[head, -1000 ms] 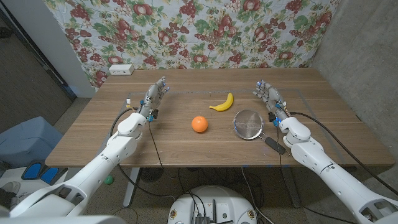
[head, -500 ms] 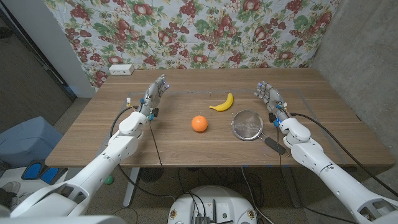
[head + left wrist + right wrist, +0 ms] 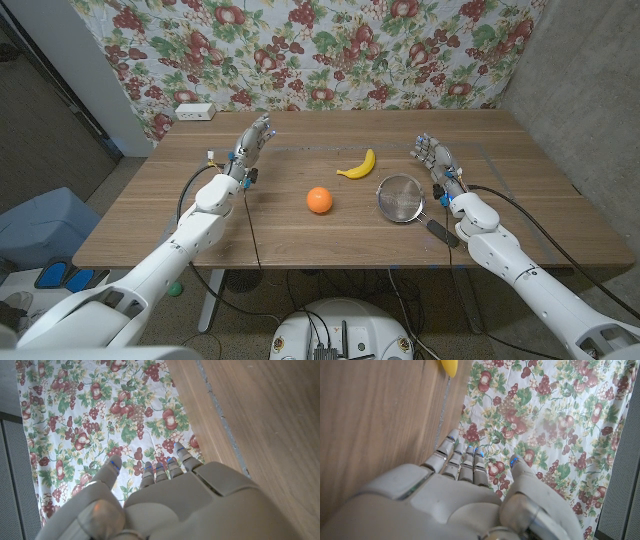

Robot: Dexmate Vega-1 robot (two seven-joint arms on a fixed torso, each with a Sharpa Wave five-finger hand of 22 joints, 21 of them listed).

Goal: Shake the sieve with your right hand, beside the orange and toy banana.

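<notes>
sieve still to be taken up

lying on the desk (image 3: 150, 200), the sieve (image 3: 400, 199), just right of the orange (image 3: 320, 200) and just in front of the toy banana (image 3: 357, 165), dark handle (image 3: 438, 228) pointing toward the robot. right hand (image 3: 434, 160) just beyond and right of the sieve, fingers spread, holding nothing. left hand (image 3: 250, 145) well left of the sieve, likewise spread and empty. probably light and stiff; mesh likely to dent. best gripped by the handle.

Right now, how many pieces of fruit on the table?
2. The orange sits near the table's middle; the toy banana lies behind it, toward the sieve. Nothing looks hidden.
</notes>
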